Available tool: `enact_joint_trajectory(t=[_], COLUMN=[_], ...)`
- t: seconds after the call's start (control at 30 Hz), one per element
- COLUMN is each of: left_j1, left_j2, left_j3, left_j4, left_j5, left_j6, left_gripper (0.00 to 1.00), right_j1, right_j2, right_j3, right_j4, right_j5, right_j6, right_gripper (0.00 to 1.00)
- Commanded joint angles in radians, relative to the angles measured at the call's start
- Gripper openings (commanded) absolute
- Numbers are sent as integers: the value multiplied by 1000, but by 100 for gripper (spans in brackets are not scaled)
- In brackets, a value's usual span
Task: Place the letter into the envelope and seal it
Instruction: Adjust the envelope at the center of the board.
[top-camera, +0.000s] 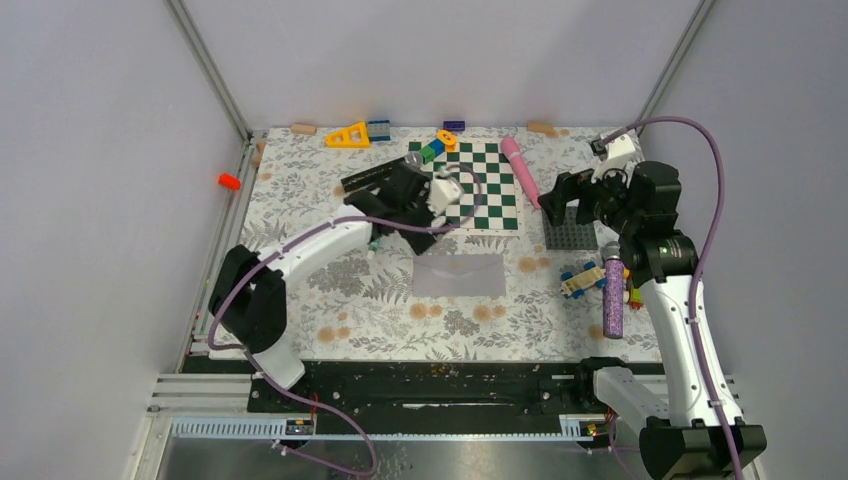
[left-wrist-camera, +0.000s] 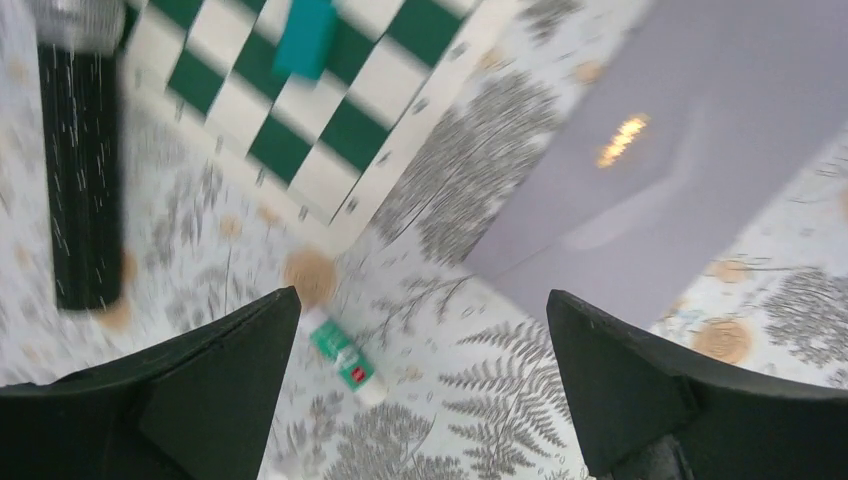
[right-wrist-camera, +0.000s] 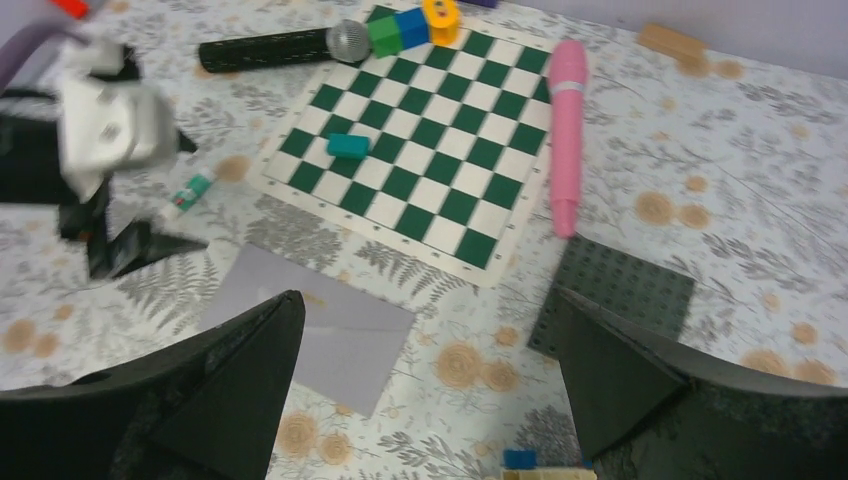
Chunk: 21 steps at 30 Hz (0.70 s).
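The light grey envelope (top-camera: 459, 274) lies flat on the floral cloth just in front of the chessboard, and it also shows in the left wrist view as the envelope (left-wrist-camera: 680, 150) and in the right wrist view as the envelope (right-wrist-camera: 320, 325). The letter is not in view. My left gripper (top-camera: 405, 232) hovers open over the cloth to the left of the envelope, its jaws (left-wrist-camera: 422, 295) wide with nothing between them. My right gripper (top-camera: 558, 195) hangs open above the cloth to the right of the chessboard, its jaws (right-wrist-camera: 430, 295) empty.
A small green-and-white glue stick (left-wrist-camera: 345, 357) lies under the left gripper. Nearby are the green chessboard (top-camera: 478, 185) with a teal block (right-wrist-camera: 348, 146), a black microphone (top-camera: 375, 175), a pink marker (top-camera: 520, 170), a dark studded plate (top-camera: 570, 230), a purple microphone (top-camera: 613, 298) and a toy car (top-camera: 580, 280).
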<state>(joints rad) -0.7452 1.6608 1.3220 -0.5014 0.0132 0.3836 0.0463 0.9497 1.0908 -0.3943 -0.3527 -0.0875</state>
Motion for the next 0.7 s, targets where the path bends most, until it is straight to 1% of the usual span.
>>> enact_joint_trajectory(t=[0.0,0.17,0.4,0.57,0.67], left_j1=[135,226,309,327,329], left_j2=[58,154,258,266,216], left_j3=[23,33,91,88,63], left_j4=[-121,-126,-146,-130,-116], left_j5=[75,84,117,138,214], left_j6=[-200,-273,-326,-348,-337], left_gripper=[99,96,85,79,76], right_j1=[-4,3,29,33,35], right_j2=[56,95,84,78,75], right_j3=[84,54,-15,-31,-31], right_j4=[9,108,135,135,135], right_j5=[-232,-372,-407,-424,-414], right_j6=[46,119,93,61,61], right_gripper=[100,100,100,100,100])
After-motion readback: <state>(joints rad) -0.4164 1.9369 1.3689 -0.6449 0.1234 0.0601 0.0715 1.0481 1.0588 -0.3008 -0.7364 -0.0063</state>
